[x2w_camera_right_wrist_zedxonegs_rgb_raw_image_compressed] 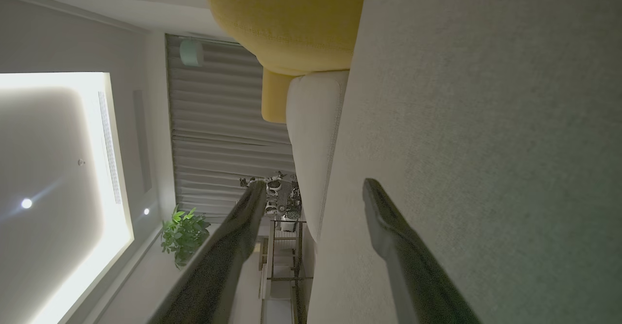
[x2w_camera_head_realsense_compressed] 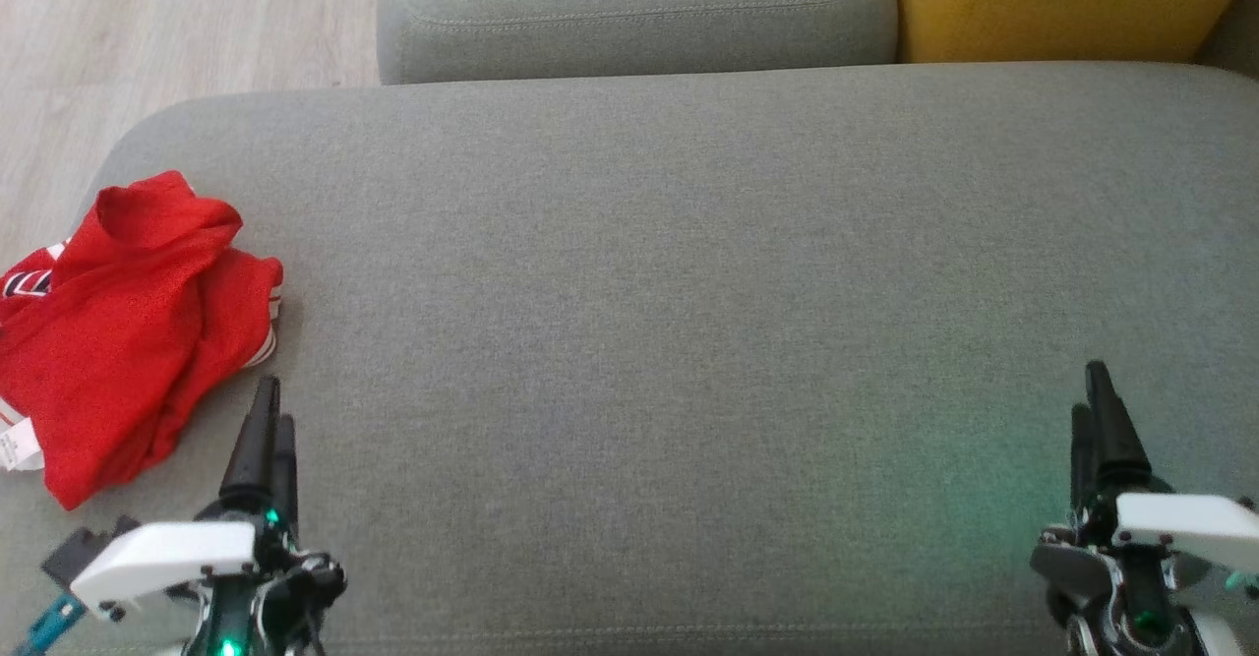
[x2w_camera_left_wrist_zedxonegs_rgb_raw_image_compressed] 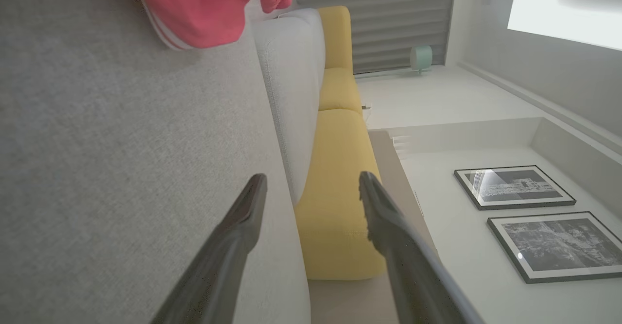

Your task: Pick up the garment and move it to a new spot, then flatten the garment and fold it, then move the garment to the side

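The red garment (x2w_camera_head_realsense_compressed: 128,331) lies crumpled at the far left of the grey seat cushion (x2w_camera_head_realsense_compressed: 669,322), bunched in loose folds with white-striped trim showing along its right hem and a small white tag at its near left edge. Nothing has hold of it, so I judge the task to be at its very first step, the pick-up.

Just near and right of that hem, the left gripper (x2w_camera_head_realsense_compressed: 270,420) hovers low over the cushion with its fingers spread wide and nothing between them (the left wrist view shows clear space between the tips, the cloth lying ahead and off to one side). It does not touch the fabric.

The middle of the cushion is bare, a fair spot to lay the garment out.

At the near right, well apart from the cloth, the right gripper (x2w_camera_head_realsense_compressed: 1097,400) is equally wide open and empty.

The next move probably calls for the left gripper to reach far and left onto a raised fold and close there.
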{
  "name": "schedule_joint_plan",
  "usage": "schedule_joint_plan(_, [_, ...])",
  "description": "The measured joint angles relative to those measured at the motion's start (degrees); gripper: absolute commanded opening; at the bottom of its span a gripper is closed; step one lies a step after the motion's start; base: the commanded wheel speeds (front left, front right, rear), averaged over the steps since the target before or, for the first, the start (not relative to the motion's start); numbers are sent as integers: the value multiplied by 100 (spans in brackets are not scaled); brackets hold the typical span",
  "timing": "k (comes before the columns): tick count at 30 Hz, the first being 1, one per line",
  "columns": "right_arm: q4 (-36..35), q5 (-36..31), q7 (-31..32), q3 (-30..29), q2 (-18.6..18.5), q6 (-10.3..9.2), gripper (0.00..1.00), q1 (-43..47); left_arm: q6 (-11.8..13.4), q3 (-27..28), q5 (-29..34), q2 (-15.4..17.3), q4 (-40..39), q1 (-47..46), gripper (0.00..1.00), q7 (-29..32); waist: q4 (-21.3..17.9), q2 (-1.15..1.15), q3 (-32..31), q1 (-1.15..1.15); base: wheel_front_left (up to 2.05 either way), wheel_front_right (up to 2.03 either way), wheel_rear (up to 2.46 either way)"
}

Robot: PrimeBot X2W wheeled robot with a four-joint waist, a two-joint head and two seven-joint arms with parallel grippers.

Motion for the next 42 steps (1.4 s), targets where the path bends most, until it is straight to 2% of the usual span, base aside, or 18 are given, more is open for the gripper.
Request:
schedule_joint_plan(25, [-597, -2533, -314, 230, -137, 0, 100, -98, -1, -218, 2317, 99, -490, -126, 100, -396, 61, 0, -13, 0, 0, 0, 0])
schedule_joint_plan(42, [-699, -3913, -438, 455, -178, 0, 100, -97, 62, -558, 3841, 249, -580, -111, 100, -647, 106, 0, -37, 0, 0, 0, 0])
